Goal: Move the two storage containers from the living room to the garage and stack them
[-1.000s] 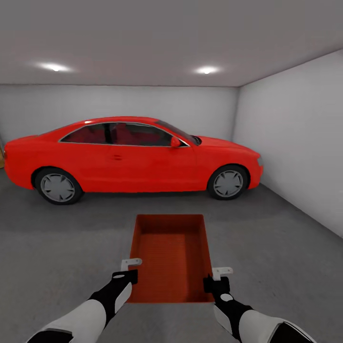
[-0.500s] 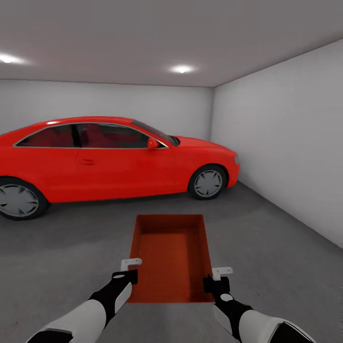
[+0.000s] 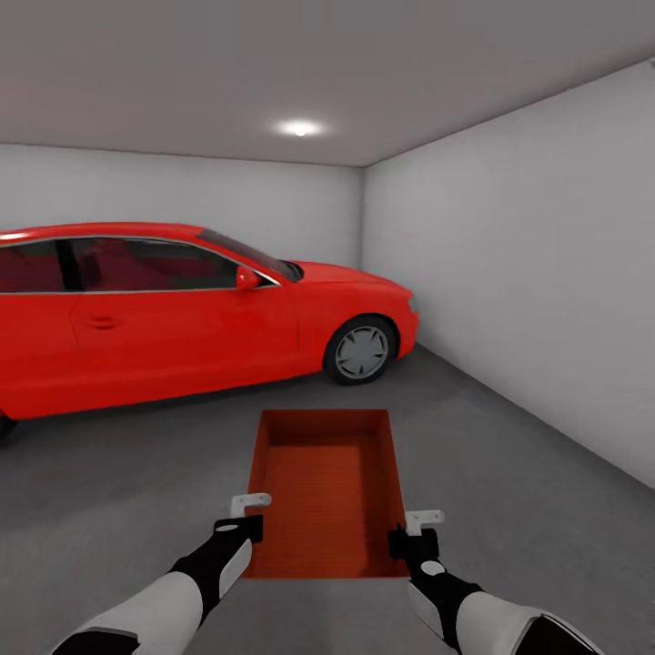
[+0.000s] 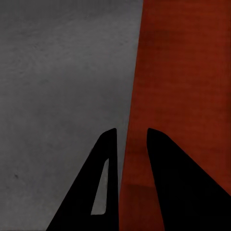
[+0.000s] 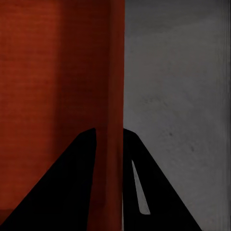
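Observation:
An orange-red storage container (image 3: 327, 491) hangs lengthwise in front of me above the garage's dark grey floor (image 3: 528, 473). My left gripper (image 3: 247, 517) is shut on its left wall near the near end. In the left wrist view that gripper (image 4: 131, 139) straddles the thin wall, one finger (image 4: 103, 192) outside and one inside the container (image 4: 183, 72). My right gripper (image 3: 411, 535) is shut on the right wall. The right wrist view shows this gripper (image 5: 109, 132) pinching the wall of the container (image 5: 53, 72). The living room is out of view.
A red car (image 3: 182, 318) stands side-on across the back left, its nose toward the corner. A plain pale grey wall (image 3: 546, 300) runs along the right. Open concrete floor lies ahead and to the right of the container.
The whole view has swung to the right: the car has slid left in the picture and more of the right wall shows. The container and both grippers keep their places in the picture.

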Tool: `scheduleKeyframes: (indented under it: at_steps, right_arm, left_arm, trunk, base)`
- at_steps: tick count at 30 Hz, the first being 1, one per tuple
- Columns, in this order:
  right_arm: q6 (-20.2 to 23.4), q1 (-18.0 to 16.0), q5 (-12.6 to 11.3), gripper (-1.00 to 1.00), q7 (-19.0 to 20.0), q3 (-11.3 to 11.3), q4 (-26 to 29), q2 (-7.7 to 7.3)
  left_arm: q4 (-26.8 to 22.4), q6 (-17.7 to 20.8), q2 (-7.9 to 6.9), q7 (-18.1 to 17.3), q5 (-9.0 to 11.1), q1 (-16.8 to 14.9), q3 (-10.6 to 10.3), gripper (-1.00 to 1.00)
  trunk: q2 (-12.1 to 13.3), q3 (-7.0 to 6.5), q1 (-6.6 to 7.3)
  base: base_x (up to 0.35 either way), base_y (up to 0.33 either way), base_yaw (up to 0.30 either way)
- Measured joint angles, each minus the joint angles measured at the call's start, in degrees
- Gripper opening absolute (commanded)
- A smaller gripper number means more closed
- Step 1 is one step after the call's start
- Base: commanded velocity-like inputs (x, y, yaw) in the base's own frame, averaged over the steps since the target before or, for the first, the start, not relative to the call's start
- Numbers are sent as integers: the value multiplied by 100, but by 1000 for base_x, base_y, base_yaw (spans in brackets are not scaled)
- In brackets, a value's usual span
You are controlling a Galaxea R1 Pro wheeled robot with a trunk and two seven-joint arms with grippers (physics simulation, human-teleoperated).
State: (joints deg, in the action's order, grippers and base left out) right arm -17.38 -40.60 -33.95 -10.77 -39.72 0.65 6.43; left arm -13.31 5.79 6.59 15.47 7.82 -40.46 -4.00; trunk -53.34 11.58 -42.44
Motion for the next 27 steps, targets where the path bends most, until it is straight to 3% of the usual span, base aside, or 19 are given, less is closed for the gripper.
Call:
scheduleKeyframes:
  at_steps: [27]
  right_arm:
    - [0, 0, -1, -100, 0, -1, 0, 0]
  left_arm:
    - [2, -1, 4, -1, -38, 0, 34, -100]
  trunk:
    - [0, 0, 0]
  base:
    - [316, 108, -283]
